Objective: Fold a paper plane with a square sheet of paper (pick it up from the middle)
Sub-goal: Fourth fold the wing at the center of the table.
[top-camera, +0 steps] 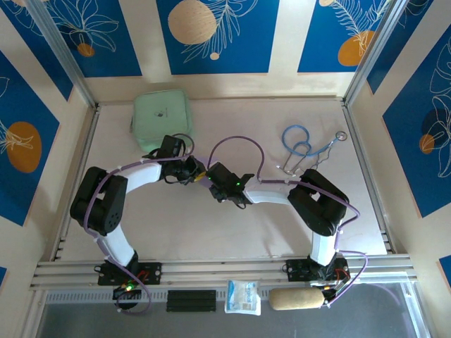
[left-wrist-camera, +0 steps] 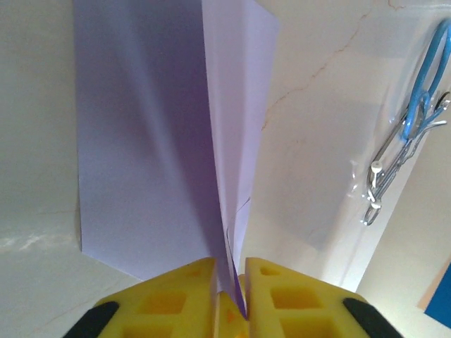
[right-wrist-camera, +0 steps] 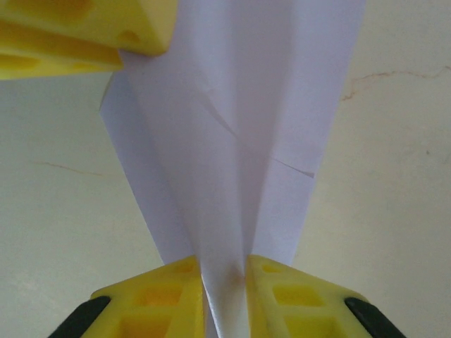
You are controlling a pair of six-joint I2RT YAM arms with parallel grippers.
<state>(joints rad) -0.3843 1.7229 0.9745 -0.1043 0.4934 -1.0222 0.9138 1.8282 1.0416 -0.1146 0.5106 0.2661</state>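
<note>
Top external view: the left arm (top-camera: 127, 179) and the right arm (top-camera: 282, 191) bend in toward each other, and their wrists meet nose to nose over the middle of the pale marbled tabletop (top-camera: 232, 232). A mint-green rounded square pouch (top-camera: 161, 117) sits at the back left, close behind the left wrist. A blue-tubed stethoscope lies at the far right. Over to the left wrist view: the left gripper (left-wrist-camera: 230, 310) has its yellow fingers (left-wrist-camera: 169, 299) close together. Only a thin slot is left between them, and the raised fold of the thin pale lilac sheet of paper (left-wrist-camera: 148, 141) runs straight into it. Whether the pads are actually pressing that fold, I cannot tell. Beyond the fingers the sheet fans out over the table, one broad panel to the left and a narrower one to the right of a sharp centre crease. The right wrist view shows the right gripper (right-wrist-camera: 224, 303) still closing around the opposite end. The ridge of paper lies in the gap between both yellow fingers (right-wrist-camera: 296, 296). A yellow finger of the left gripper shows at the upper left, on the paper's far end. So the sheet is partly folded at mid-table, spanning between the two claws.
</note>
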